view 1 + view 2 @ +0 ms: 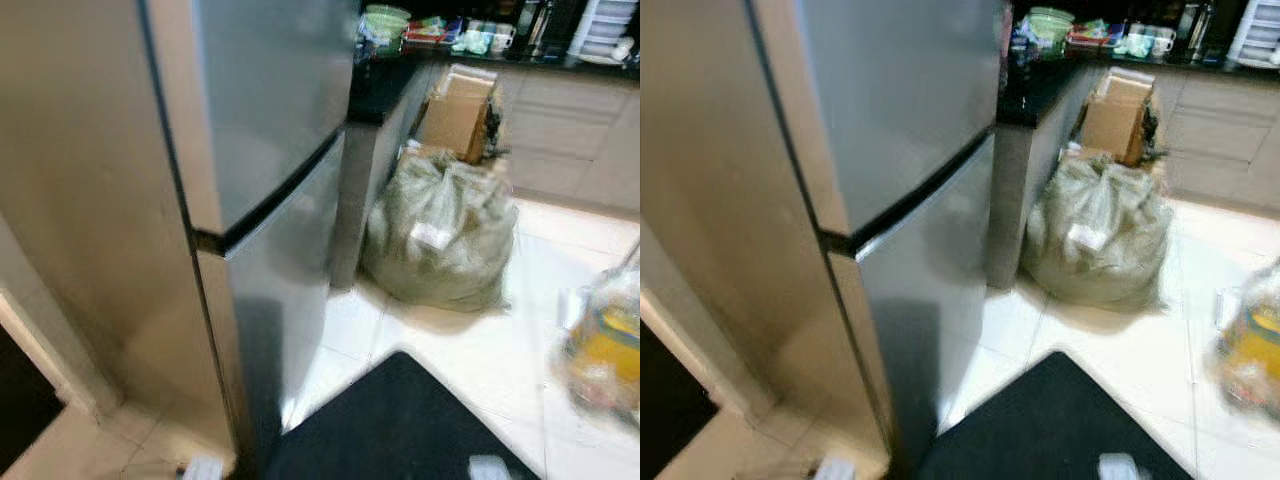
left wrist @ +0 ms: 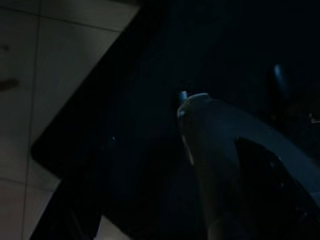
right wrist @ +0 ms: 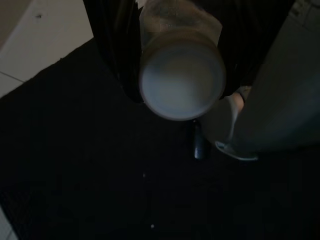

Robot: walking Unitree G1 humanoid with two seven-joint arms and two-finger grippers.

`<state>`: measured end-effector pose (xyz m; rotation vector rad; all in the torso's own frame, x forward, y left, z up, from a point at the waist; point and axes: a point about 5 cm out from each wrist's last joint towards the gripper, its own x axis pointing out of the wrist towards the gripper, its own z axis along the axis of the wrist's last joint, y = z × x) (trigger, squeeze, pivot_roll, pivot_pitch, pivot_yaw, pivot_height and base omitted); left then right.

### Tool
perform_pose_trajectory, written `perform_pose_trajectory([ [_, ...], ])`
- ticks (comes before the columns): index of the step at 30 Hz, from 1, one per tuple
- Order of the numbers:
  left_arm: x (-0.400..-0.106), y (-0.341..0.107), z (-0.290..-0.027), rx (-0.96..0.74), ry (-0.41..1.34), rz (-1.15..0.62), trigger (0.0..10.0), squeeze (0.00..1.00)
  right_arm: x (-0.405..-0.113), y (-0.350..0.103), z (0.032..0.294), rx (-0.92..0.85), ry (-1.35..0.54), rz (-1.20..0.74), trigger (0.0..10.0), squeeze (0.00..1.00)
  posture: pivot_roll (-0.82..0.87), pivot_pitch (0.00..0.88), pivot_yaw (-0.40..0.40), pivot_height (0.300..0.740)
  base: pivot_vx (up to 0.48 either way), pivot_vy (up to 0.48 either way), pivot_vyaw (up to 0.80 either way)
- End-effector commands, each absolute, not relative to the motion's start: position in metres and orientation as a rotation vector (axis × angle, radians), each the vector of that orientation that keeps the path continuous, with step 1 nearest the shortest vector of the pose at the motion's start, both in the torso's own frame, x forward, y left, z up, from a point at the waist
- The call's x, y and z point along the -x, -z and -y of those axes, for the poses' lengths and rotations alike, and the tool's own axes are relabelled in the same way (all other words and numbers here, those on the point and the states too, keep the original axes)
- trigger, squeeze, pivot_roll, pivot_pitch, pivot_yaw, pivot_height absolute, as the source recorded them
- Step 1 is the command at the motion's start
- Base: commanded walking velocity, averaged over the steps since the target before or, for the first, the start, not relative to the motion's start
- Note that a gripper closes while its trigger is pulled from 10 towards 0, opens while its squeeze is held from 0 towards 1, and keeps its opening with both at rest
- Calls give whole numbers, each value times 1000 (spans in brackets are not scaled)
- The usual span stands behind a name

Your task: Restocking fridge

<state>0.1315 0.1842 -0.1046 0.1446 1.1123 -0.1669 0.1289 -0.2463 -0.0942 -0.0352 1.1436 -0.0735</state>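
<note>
Fridge (image 1: 270,150) fills the left of the head views, tall and silvery, both doors shut with a dark seam between them; its top is cut off. The right end effector (image 3: 182,45) hangs low over a black mat (image 3: 100,175), its dark fingers (image 3: 115,45) closed around a pale container (image 3: 181,82) seen from its round whitish base. A grey shape beside the container is too dim to name. The left arm is moving in shade over the same mat and some floor tiles, and whether the left end effector is open or closed cannot be told. The mat's corner (image 1: 400,430) points away from the camera, with pale tiled floor (image 1: 480,340) open beyond it. Farther out a bulging grey-green sack (image 1: 440,235) sits on the floor against the corner of a dark surface (image 1: 385,85), with a cardboard box (image 1: 458,115) behind it. A clear bag with something yellow inside (image 1: 605,350) is blurred and cut off by the right edge. Dishes on the surface are too blurred to make out.
</note>
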Motion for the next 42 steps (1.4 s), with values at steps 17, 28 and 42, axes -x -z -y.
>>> perform_pose_trajectory([
  [17,-143,96,-210,37,-92,-998,10000,0,-132,93,248,68,49,-1146,10000,0,-38,0,-17,740,0,0,0],
  [28,-179,77,-209,113,12,-816,10000,1000,-135,91,251,84,47,-1148,10000,0,-37,0,-18,740,0,0,0],
  [42,-190,72,-203,109,18,-778,10000,0,-136,91,250,93,40,-1149,10000,0,-34,0,-18,740,0,-52,0],
])
